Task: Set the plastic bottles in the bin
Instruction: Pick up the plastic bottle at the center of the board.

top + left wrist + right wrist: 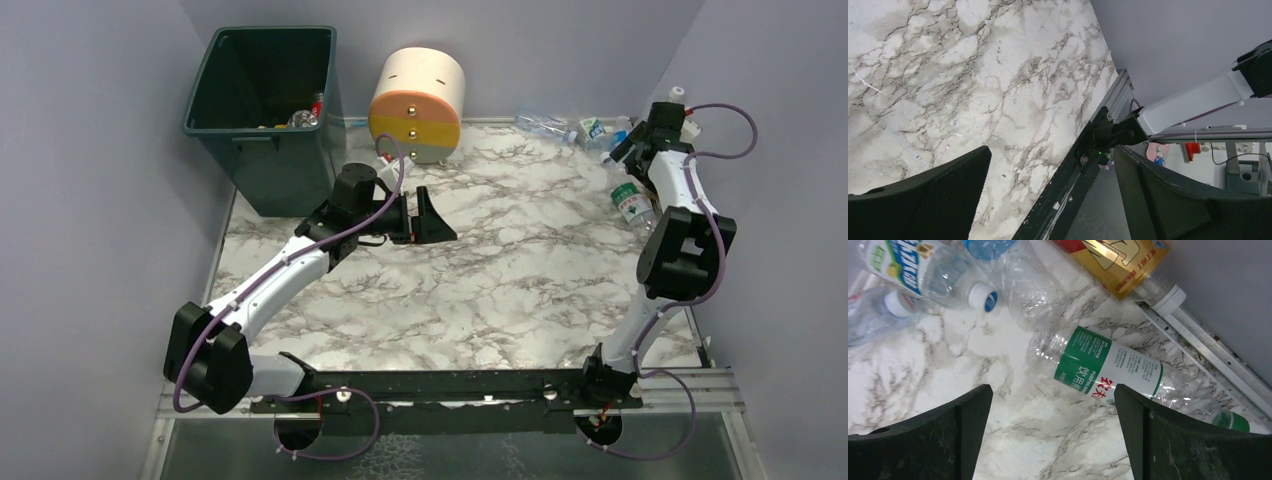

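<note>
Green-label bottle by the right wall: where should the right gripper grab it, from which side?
Grip the green-label bottle across its labelled middle, from above. It lies on its side, and the label band is its straight, even section; the open right gripper hangs near it.

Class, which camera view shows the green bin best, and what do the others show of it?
The top external view: the bin stands whole in the far left corner, open top showing bottles inside. Neither wrist view shows it: the left sees marble tabletop, the right sees bottles lying on it.
</note>
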Controlling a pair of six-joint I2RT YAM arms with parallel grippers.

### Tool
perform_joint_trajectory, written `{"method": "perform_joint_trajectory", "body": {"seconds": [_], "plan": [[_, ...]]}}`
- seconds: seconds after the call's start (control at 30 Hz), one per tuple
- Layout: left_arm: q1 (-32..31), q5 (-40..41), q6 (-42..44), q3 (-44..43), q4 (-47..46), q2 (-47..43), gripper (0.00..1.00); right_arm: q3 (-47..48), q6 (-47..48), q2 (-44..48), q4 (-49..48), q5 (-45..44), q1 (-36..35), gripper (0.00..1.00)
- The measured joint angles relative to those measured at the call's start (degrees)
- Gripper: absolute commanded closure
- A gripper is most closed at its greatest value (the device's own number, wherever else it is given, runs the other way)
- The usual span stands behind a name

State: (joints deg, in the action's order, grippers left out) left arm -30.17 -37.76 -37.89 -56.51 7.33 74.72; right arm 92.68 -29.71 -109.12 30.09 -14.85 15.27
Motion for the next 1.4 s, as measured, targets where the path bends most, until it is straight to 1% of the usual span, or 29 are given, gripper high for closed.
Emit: {"method": "perform_joint_trajectory", "body": {"seconds": [0.07, 0.13, 0.3, 0.37, 0.53, 0.73, 0.9, 1.17, 1.4], "plan": [[-0.17, 0.04, 0.0, 0.02, -0.44, 0.0, 0.01, -0.22, 1.99, -0.96, -0.98, -0.92, -0.31, 0.05], [-0.24, 0.02, 0.0, 0.09, -0.94, 0.0, 0.01, -2.99, 3.87, -1.09, -3.34, -1.64, -0.59, 0.05], [-0.24, -0.09, -1.2, 2.14, -4.63, -0.02, 0.01, -15.5, 10.34, 0.17, -13.51, -5.16, -1.79, 0.02], [-0.24, -0.15, -2.08, 3.21, -5.86, -0.02, 0.01, -19.32, 13.86, 2.45, -18.4, -6.36, -2.51, 0.02], [-0.26, -0.42, -3.37, 4.17, -7.93, -0.31, 0.01, -20.85, 21.33, 4.5, -24.59, -7.04, -2.8, 0.02], [-0.28, -0.83, -3.65, 4.17, -9.14, -2.27, 0.01, -22.01, 25.31, 4.68, -26.53, -7.82, -2.78, 0.02], [-0.28, -1.4, -3.67, 4.17, -9.44, -3.65, 0.01, -25.2, 26.77, 5.05, -26.71, -8.44, -2.78, 0.02], [-0.28, -1.7, -3.65, 4.17, -9.35, -5.22, 0.01, -26.08, 28.3, 4.98, -26.16, -10.43, -2.56, 0.02], [-0.28, -1.73, -3.65, 4.17, -8.96, -5.73, 0.01, -26.14, 29.35, 3.1, -25.33, -13.44, -2.51, 0.0]]}}
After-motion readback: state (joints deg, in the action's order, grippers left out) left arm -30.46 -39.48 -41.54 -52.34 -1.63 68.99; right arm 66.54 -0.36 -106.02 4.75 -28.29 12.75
